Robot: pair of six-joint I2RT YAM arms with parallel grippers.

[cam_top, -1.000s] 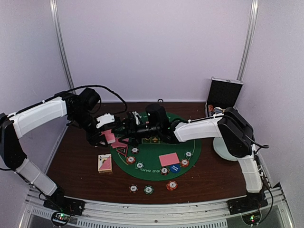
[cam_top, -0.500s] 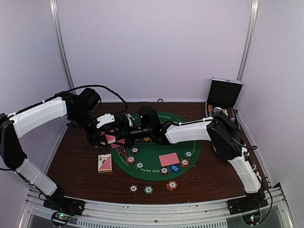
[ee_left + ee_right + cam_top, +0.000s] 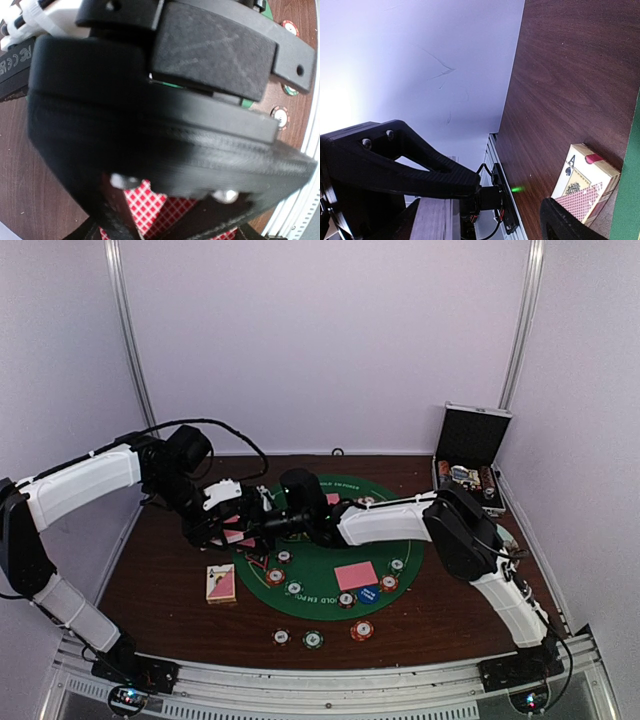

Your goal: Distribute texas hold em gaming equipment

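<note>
Playing cards (image 3: 152,212) pinched in left tool (image 3: 230,532).

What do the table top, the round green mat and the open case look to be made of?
The table top looks like dark brown wood or wood-look laminate: visible grain, slight sheen. The round green mat is probably felt or similar cloth: flat, matte, with printed lettering. The open case has a silver, metal-looking frame, likely aluminium, around black panels.
</note>
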